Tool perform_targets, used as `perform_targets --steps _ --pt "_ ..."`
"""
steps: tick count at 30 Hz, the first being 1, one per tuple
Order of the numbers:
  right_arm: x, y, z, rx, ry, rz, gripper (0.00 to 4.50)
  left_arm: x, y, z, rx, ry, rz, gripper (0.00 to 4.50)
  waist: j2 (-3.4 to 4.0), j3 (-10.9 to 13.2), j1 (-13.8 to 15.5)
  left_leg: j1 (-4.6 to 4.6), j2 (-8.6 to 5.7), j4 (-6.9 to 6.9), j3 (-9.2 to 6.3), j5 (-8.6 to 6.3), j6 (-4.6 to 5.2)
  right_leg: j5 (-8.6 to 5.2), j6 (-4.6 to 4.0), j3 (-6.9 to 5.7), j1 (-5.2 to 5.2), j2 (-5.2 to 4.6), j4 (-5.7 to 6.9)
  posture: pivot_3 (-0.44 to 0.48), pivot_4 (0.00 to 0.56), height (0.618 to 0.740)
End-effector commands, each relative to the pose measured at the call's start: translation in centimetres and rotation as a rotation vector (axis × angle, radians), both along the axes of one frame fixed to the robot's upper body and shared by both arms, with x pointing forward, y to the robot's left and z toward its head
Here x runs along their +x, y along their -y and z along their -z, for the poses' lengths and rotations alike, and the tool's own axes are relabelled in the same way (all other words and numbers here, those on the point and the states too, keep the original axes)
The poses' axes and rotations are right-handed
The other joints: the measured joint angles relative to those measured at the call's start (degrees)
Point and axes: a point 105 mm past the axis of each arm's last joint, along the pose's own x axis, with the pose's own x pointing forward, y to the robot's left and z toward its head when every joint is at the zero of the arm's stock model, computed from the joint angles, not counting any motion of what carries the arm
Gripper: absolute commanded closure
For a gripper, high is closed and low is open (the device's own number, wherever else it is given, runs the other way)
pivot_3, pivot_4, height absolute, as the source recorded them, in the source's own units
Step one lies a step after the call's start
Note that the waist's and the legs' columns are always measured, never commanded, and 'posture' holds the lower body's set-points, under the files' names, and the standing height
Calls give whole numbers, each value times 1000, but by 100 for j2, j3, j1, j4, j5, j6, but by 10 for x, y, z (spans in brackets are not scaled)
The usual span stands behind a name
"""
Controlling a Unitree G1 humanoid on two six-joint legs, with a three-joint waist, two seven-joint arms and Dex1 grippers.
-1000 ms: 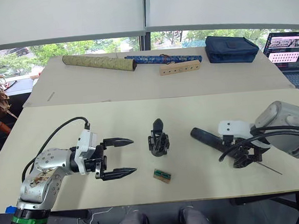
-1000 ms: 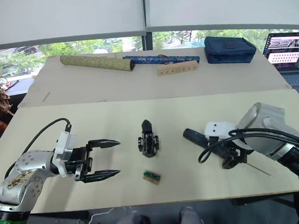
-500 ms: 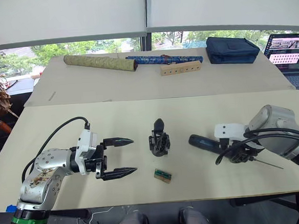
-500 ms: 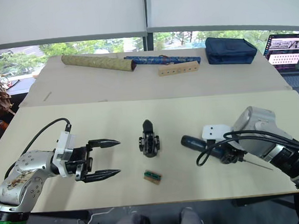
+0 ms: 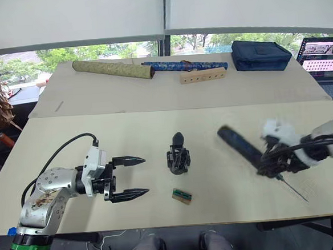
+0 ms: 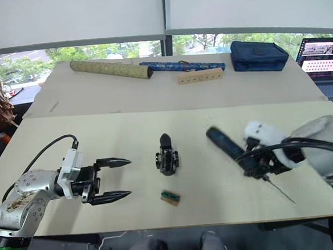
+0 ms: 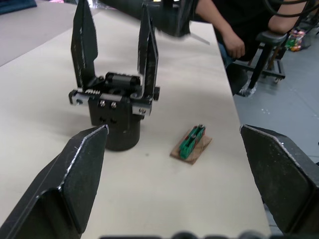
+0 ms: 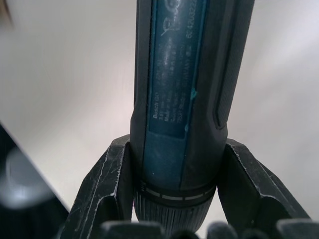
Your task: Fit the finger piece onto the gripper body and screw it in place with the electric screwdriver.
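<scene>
The gripper body (image 5: 178, 156) stands upright mid-table; in the left wrist view the gripper body (image 7: 115, 107) has two pointed black fingers rising from it, and I cannot tell which is the finger piece. My left gripper (image 5: 137, 175) is held open above the table to its left, pointing at it, a hand's width away. My right gripper (image 5: 276, 164) is shut on the electric screwdriver (image 5: 241, 146), which is held off the table to the right of the body, its thin bit slanting down toward the front edge. The right wrist view shows both fingers (image 8: 107, 184) clamping the screwdriver (image 8: 189, 74).
A small tan-and-green block (image 5: 182, 196) lies in front of the gripper body. On the far table sit an olive rolled tube (image 5: 113, 70), a blue patterned tube (image 5: 185, 65), a drilled wooden bar (image 5: 203, 75), a dark blue bag (image 5: 263, 55) and a laptop (image 5: 323, 57). A person (image 7: 234, 30) sits at the front side of the table.
My right arm has raised the screwdriver and swung it steeper, bit pointing down toward the front right; it is blurred with motion. The left gripper and gripper body have stayed put.
</scene>
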Motion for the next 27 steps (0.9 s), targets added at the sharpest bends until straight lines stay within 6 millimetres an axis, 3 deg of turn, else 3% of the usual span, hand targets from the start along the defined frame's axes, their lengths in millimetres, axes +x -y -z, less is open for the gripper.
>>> perform_targets --steps 1,4,7,12,21,27 --pt "-13 -11 -45 238 229 -60 2561 4 -8 -3 16 34 -22 0 -2 0 2 1 0 -1 1 0 0 0 0 2 -3 0 2 0 150 740" --pt "-20 -16 -56 372 366 -75 2561 7 -10 0 23 37 -31 0 -2 0 1 0 1 -6 0 0 0 0 0 1 -1 4 0 0 150 740" --pt "-29 -38 -78 607 622 -186 2561 12 -9 5 50 64 -29 0 -10 0 -4 4 -1 -4 1 1 0 1 0 3 2 4 -1 0 150 740" --pt "-46 -66 -90 747 829 -219 2561 11 -8 1 26 138 19 0 -3 1 -5 7 -1 -5 3 2 -3 1 -1 6 -2 6 12 0 150 740" --pt "-86 -130 -76 751 899 -552 2561 9 -12 23 129 52 52 0 -3 1 -56 16 -13 -7 7 3 -3 -1 0 9 1 8 13 0 150 740" --pt "-82 -141 -69 831 866 -620 2561 5 6 35 119 89 80 0 -9 -1 -31 18 -10 -4 5 5 -6 -1 -1 10 5 11 17 0 150 740"
